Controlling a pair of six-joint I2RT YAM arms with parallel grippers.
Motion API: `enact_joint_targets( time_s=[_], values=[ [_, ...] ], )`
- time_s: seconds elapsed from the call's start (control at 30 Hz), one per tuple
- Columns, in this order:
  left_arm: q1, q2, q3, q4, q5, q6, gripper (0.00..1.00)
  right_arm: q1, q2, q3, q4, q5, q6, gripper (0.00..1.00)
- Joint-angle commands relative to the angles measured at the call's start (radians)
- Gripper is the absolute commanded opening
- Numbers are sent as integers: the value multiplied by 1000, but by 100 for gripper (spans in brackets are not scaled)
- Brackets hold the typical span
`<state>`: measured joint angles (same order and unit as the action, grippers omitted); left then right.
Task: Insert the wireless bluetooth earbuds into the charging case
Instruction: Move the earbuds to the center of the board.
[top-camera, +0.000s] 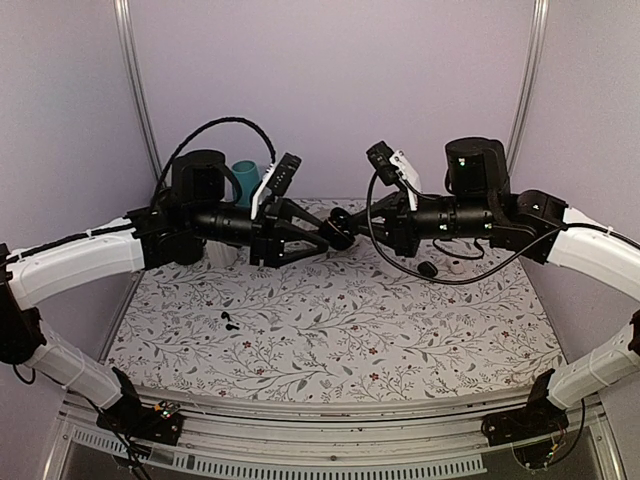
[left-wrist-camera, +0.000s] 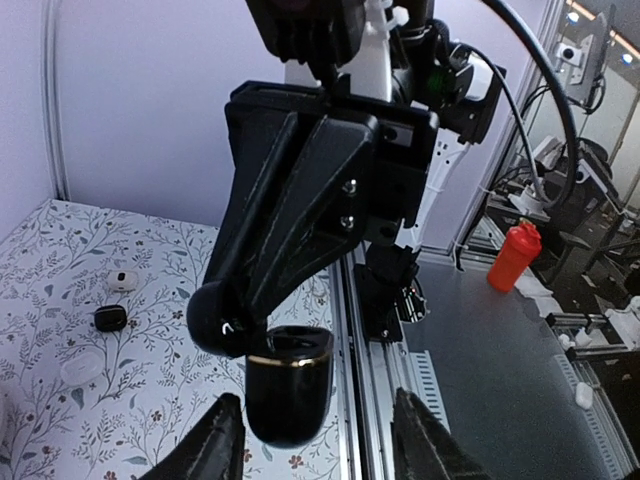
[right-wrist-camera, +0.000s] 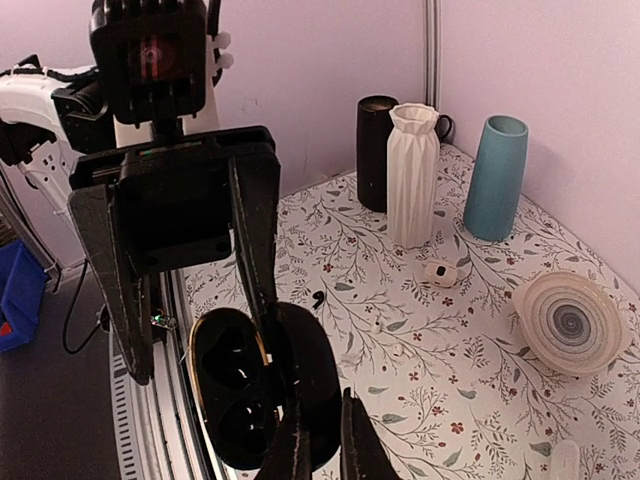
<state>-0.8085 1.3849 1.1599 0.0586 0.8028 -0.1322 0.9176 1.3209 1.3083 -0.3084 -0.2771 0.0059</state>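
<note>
The charging case (top-camera: 340, 234) hangs in the air over the middle of the cloth, between my two grippers. In the right wrist view it is open, its gold-rimmed base (right-wrist-camera: 228, 395) beside the lid (right-wrist-camera: 312, 375). My right gripper (right-wrist-camera: 323, 415) is shut on the lid; it also shows in the top view (top-camera: 350, 222). My left gripper (left-wrist-camera: 316, 400) is open, its fingers on either side of the case base (left-wrist-camera: 290, 385) without touching it; it also shows in the top view (top-camera: 322, 240). The black earbuds (top-camera: 228, 320) lie on the cloth at the left; one shows in the right wrist view (right-wrist-camera: 318, 298).
A black vase (right-wrist-camera: 376, 150), a white vase (right-wrist-camera: 413, 175), a teal vase (right-wrist-camera: 495, 178) and a striped plate (right-wrist-camera: 572, 322) stand along the back. A small white case (right-wrist-camera: 440, 272), a black round knob (left-wrist-camera: 110, 318) and a white oval pebble (left-wrist-camera: 78, 368) lie on the cloth.
</note>
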Motion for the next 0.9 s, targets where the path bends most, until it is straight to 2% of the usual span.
enact_joint_targets(
  time_s=[0.0,0.17,0.57,0.87],
  values=[
    [5,16,43,-129,48,86,49,18,-16,42,-58,-1,-74,4],
    [3,25,60,-170,52,100,44,31,-5,65,-90,12,-96,4],
    [2,34,76,-171,76,95,41,71,39,107,-133,67,-138,4],
    [2,36,78,-168,90,97,35,78,51,123,-143,86,-146,4]
  ],
)
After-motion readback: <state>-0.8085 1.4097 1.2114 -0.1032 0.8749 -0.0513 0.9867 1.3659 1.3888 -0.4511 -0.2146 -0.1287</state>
